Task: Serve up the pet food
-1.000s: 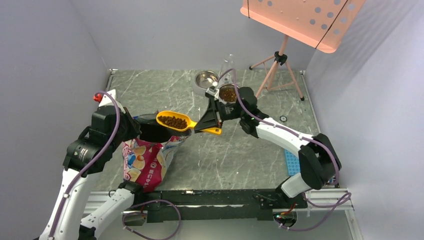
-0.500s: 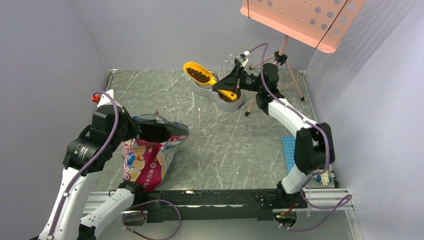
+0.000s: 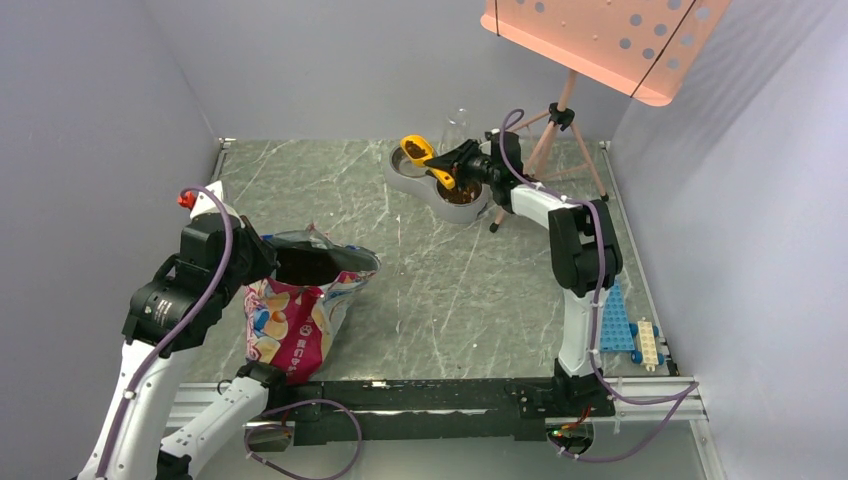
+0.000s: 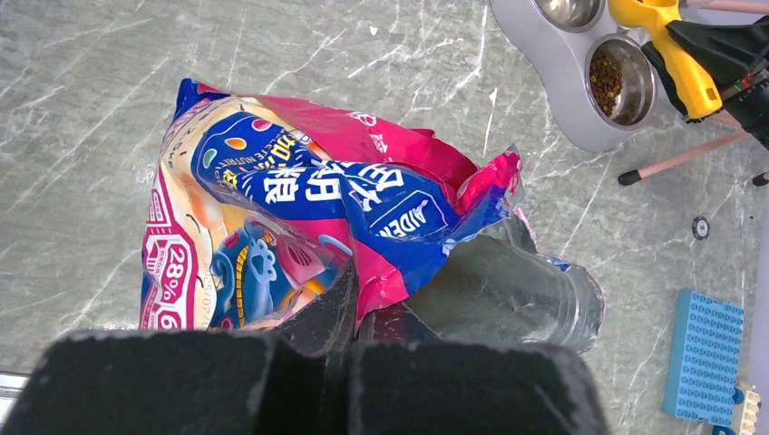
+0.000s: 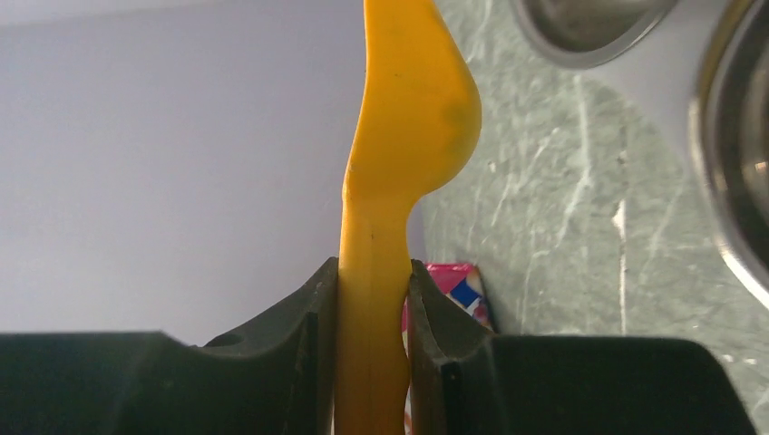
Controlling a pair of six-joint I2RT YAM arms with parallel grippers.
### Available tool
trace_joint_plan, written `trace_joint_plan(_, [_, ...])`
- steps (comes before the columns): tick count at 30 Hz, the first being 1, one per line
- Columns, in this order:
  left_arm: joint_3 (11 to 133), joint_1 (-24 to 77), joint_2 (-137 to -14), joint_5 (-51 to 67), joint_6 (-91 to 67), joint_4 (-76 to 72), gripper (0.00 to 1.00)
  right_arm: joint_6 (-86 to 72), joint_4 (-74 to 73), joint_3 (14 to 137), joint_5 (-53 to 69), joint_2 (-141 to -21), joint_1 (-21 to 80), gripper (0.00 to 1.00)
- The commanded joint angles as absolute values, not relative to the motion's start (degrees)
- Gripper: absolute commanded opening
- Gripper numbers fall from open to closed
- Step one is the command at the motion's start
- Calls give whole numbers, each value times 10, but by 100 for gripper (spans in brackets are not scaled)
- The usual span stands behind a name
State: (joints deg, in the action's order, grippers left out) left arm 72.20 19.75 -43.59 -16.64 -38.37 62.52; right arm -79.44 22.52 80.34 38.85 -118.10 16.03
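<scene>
The left fingers [image 4: 352,317] stay pinched shut on the rim of the pet-food bag [image 4: 299,208], holding its mouth open just beyond them. Across the bench [image 3: 450,290], the right fingers [image 5: 374,308] clamp the handle of the yellow scoop [image 4: 685,68]. A second ago it hung over the bag's mouth; now it tilts over the double feeder [image 4: 555,63]. Some kibble [image 3: 414,148] still sits in the scoop ahead of the fingers, and more lies in the bowl [image 4: 606,80] beneath them. Pouring looks imminent.

The printed bag [image 4: 272,217] is showing "28%" in white near its pink lower-left edge and "AIDEN" upside down on its blue panel, beside large white Chinese characters.
</scene>
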Motion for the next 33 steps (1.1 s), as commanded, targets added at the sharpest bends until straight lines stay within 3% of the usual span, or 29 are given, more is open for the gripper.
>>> trace_joint_plan(1, [732, 198, -419, -171, -391, 627, 0, -758, 136, 868, 304, -1182, 159, 0])
trace_joint_plan(8, [731, 198, -429, -170, -382, 613, 0, -690, -69, 991, 267, -1231, 168, 0])
trace_joint_plan(17, [726, 198, -437, -164, -378, 595, 0, -605, -229, 1109, 217, -1286, 182, 0])
trace_joint_plan(26, [717, 198, -426, -171, -383, 596, 0, -498, -410, 1318, 130, -1375, 212, 0])
trace_joint_plan(33, [720, 198, -420, -173, -386, 615, 0, -416, -471, 1365, 64, -1389, 242, 0])
